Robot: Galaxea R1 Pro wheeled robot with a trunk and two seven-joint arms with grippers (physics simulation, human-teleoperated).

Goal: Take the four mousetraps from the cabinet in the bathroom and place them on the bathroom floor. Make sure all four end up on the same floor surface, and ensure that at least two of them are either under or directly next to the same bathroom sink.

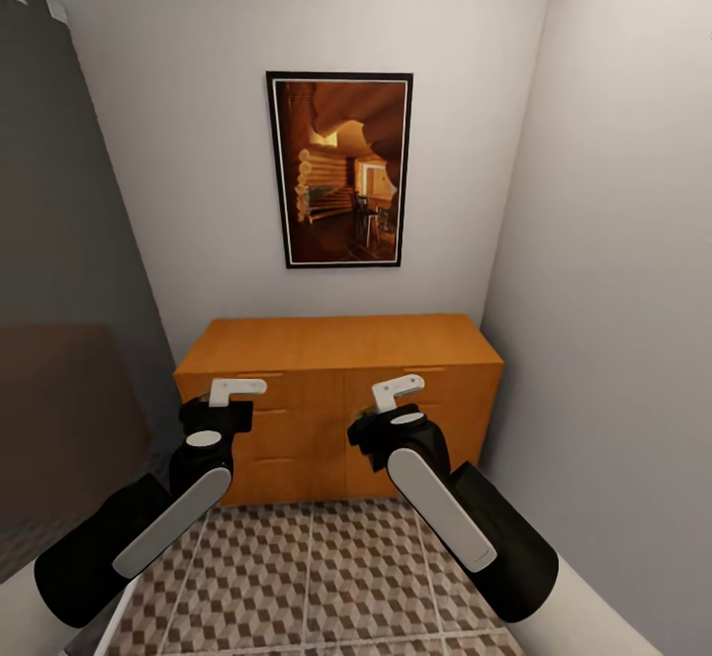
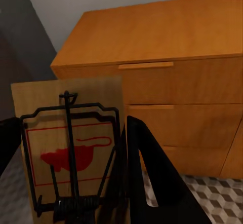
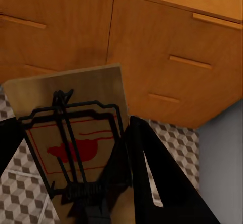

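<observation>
The orange-brown cabinet (image 1: 336,344) stands against the back wall, its drawers closed and its top bare. Both arms are raised in front of it, above the cube-patterned bathroom floor (image 1: 326,577). My left gripper (image 2: 76,153) is shut on a mousetrap (image 2: 71,107), a tan board with black wire and a red mouse print, held upright between the black fingers (image 2: 149,178). My right gripper (image 3: 76,153) is shut on a second mousetrap (image 3: 76,102) of the same look. In the head view, the left gripper (image 1: 235,392) and right gripper (image 1: 398,392) each end in a pale piece.
A framed picture (image 1: 339,169) hangs above the cabinet. A grey wall (image 1: 613,339) closes the right side next to the cabinet (image 3: 152,41). A dark grey panel (image 1: 59,270) runs along the left. Tiled floor (image 3: 172,138) lies open between me and the cabinet (image 2: 167,41).
</observation>
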